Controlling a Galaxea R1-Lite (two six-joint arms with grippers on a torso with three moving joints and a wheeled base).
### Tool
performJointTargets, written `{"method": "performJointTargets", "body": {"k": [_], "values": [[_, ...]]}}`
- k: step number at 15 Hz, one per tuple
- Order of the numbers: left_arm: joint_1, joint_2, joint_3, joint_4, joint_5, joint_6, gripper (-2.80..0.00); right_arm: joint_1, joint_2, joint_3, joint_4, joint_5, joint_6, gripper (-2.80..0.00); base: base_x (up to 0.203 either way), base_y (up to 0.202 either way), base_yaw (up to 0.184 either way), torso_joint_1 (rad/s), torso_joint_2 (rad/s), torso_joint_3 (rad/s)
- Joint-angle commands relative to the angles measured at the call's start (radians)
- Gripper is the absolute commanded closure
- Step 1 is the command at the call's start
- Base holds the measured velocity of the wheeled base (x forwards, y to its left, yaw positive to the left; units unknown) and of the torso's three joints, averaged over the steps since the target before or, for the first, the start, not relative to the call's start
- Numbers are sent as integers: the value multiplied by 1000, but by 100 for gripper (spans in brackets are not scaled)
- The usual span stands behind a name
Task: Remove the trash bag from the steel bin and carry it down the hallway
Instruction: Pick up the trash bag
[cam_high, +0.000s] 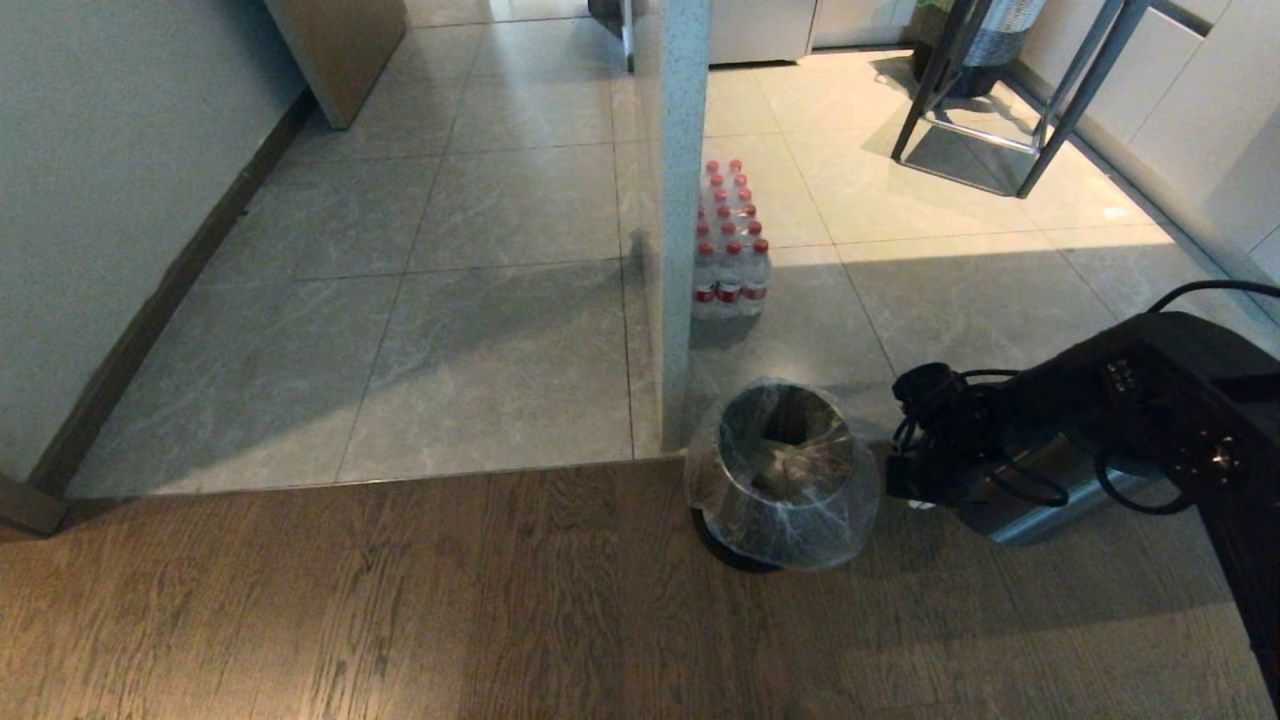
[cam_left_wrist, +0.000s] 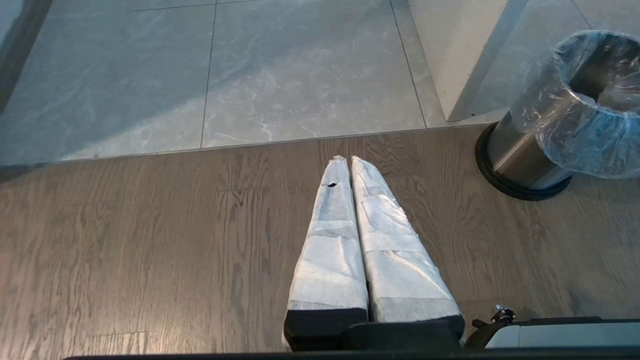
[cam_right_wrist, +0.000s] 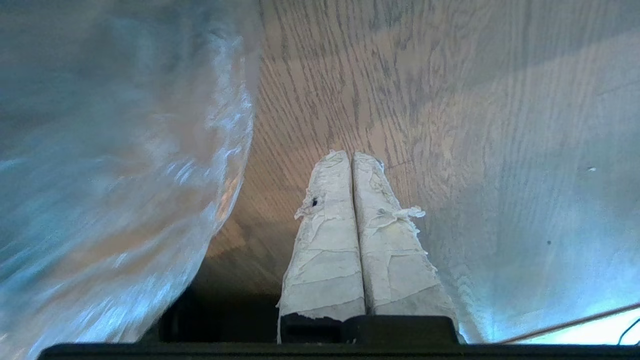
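The steel bin (cam_high: 742, 545) stands on the wood floor at the foot of a white pillar. The clear trash bag (cam_high: 800, 500) lines it and is folded down over its rim, with brownish scraps inside. My right arm (cam_high: 1100, 400) reaches in from the right, its wrist just beside the bin. My right gripper (cam_right_wrist: 351, 156) is shut and holds nothing, pointing at the wood floor with the trash bag (cam_right_wrist: 125, 175) close alongside. My left gripper (cam_left_wrist: 348, 160) is shut and empty over the wood floor, well apart from the bin (cam_left_wrist: 520, 160) and bag (cam_left_wrist: 575, 125). The hallway's grey tiles (cam_high: 480, 300) begin beyond the bin.
A shrink-wrapped pack of red-capped bottles (cam_high: 730, 250) sits behind the pillar (cam_high: 680, 200). A dark metal frame (cam_high: 1000, 100) stands at the back right. A white wall with a dark baseboard (cam_high: 150, 300) runs along the left of the tiles.
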Motion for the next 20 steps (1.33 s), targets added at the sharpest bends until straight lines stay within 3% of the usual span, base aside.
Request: {"method": "performJointTargets", "body": {"k": [1,5,9,11,15,18,20], "values": [[0,0,0,0,0,0,0,0,49,1,-39,-5,4,0,0,0,0,0,0,0],[0,0,0,0,0,0,0,1,4,11,-22,4,-11,0,0,0,0,0,0,0],[0,0,0,0,0,0,0,1,-51,19,157,-110,-52,0,0,0,0,0,0,0],[0,0,0,0,0,0,0,0,-60,21,170,-92,-36,0,0,0,0,0,0,0],[0,0,0,0,0,0,0,2,-70,-26,228,97,161,0,0,0,0,0,0,0],[0,-1,0,0,0,0,0,17,-51,-34,247,113,369,0,0,0,0,0,0,0],[0,0,0,0,0,0,0,21,-54,-38,282,87,394,0,0,0,0,0,0,0]]}}
